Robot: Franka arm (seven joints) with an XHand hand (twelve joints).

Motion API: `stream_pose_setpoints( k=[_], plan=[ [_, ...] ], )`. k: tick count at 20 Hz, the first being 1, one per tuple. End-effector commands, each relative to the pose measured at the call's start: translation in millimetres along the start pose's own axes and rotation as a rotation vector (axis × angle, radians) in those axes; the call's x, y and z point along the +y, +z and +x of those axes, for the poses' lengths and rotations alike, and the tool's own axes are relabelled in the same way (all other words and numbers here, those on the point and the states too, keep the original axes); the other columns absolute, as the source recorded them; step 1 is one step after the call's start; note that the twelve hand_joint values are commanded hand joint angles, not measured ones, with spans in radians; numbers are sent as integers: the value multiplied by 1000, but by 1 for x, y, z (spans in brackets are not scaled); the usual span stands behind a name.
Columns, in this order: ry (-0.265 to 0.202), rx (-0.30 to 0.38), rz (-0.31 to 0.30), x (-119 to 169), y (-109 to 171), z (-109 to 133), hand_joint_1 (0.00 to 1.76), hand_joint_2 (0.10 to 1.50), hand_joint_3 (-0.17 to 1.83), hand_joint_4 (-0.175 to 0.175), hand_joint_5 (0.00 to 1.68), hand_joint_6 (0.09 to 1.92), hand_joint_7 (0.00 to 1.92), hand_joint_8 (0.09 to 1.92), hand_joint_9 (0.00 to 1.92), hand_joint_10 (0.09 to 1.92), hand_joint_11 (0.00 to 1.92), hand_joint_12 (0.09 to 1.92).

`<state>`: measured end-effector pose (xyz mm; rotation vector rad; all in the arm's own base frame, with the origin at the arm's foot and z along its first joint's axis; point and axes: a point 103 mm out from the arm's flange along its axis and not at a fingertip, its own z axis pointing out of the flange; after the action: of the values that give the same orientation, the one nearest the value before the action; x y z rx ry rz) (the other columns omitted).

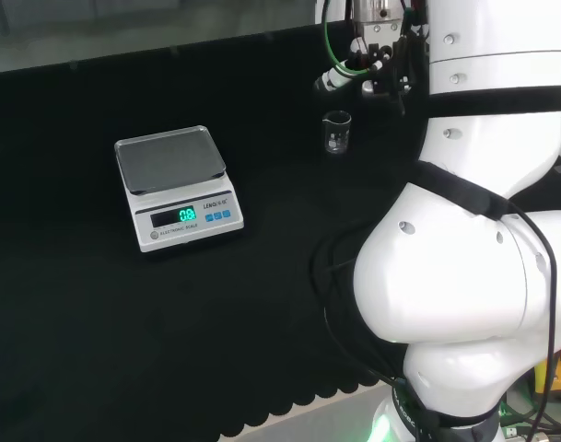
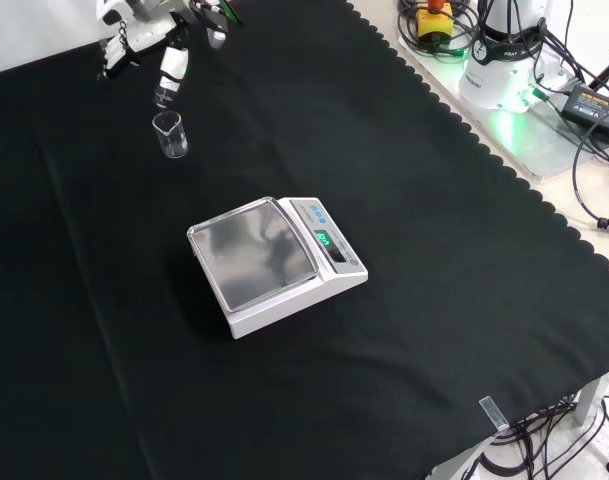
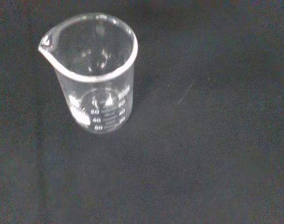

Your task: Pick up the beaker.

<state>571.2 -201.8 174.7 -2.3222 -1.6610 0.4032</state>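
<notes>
A small clear glass beaker (image 1: 336,131) with printed marks and a pouring lip stands upright and empty on the black cloth, apart from everything else. In the front view the beaker (image 2: 170,135) is at the upper left. The wrist view looks down on the beaker (image 3: 100,112) from close by. The hand (image 1: 370,57) hangs just above and beside it without touching it. In the front view the hand (image 2: 152,35) comes in from the top edge, with one finger (image 2: 171,72) pointing down towards the beaker's rim. Its fingers look relaxed and hold nothing.
A white digital scale (image 1: 174,184) with a steel pan stands to the left of the beaker in the head view, and the scale (image 2: 274,260) is mid-cloth in the front view. The arm's white links (image 1: 483,230) fill the head view's right. Cables and the arm's base (image 2: 504,60) lie beyond the cloth's scalloped edge.
</notes>
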Motion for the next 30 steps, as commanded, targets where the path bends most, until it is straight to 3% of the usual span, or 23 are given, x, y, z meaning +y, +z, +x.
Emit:
stream_pose_setpoints(
  k=[1,12,22,30],
  plan=[
    [-13,43,57,-28,25,8,299,810,32,-125,303,87,83,756,183,885,484,1394],
    [-57,4,114,-21,51,43,295,810,30,-125,304,87,109,767,191,892,483,1400],
    [-66,-50,149,2,55,50,363,812,29,-125,306,87,94,760,175,890,468,1405],
    [-48,-72,176,1,64,43,493,843,42,-122,317,87,107,764,177,895,467,1411]
  ],
)
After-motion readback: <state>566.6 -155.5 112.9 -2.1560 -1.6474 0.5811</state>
